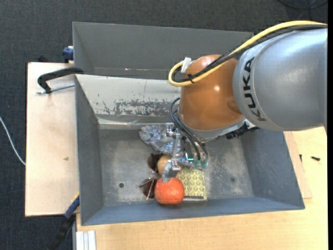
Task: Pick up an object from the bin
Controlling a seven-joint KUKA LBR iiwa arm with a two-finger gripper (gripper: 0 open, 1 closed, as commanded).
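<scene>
The bin (pixel 86 150) was seen to be of grey metal, matt throughout. Its back wall (pixel 130 94) was marked with a band of dark, rough-looking flecks, and its floor was dull and finely speckled. The orange-red ball (pixel 169 191) was shown as smooth, with a faint sheen. The flat yellowish piece (pixel 195 184) was covered in a fine lattice pattern; whether cloth or card could not be told. The crumpled grey-blue thing (pixel 152 134) was judged soft, like cloth. The gripper (pixel 173 171) was made of bare, bright metal. The arm's casing (pixel 286 82) was finished in smooth satin silver-grey, and its orange cover (pixel 208 95) was glossy.
</scene>
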